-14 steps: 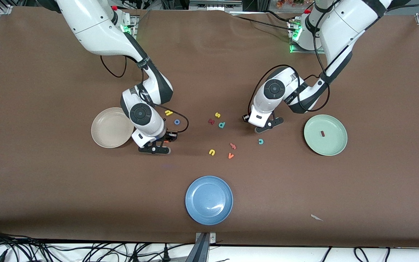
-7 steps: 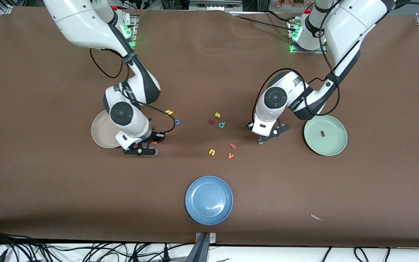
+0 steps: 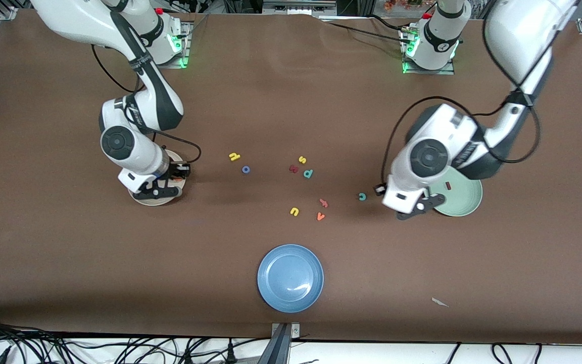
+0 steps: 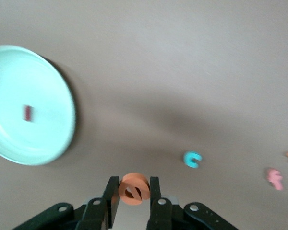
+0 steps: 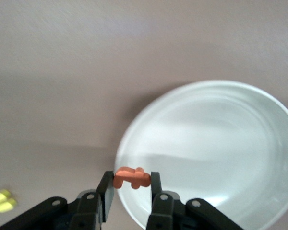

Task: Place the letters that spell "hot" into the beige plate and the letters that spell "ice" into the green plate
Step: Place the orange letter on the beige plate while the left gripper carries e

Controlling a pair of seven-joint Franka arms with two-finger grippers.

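My right gripper (image 3: 155, 192) (image 5: 131, 181) hangs over the edge of the beige plate (image 3: 154, 201) (image 5: 216, 143), shut on the orange "t" (image 5: 130, 178). My left gripper (image 3: 417, 208) (image 4: 134, 190) is shut on the orange "e" (image 4: 134, 188), above the table just beside the green plate (image 3: 462, 199) (image 4: 33, 86). The dark red "i" (image 3: 448, 186) (image 4: 27, 113) lies in that plate. The teal "c" (image 3: 362, 196) (image 4: 192, 159) lies on the table near the left gripper. Mid-table lie the yellow "h" (image 3: 234, 156) and blue "o" (image 3: 245, 170).
Loose letters lie mid-table: a yellow "s" (image 3: 302, 160), a teal "p" (image 3: 308, 174), a dark red letter (image 3: 293, 169), a yellow "u" (image 3: 294, 211), an orange "v" (image 3: 321, 216) and a pink letter (image 3: 323, 203). A blue plate (image 3: 290, 278) sits nearest the front camera.
The right gripper carried the orange "t" toward its end of the table and over the beige plate. The left gripper carried the "e" toward the green plate, uncovering the teal "c".
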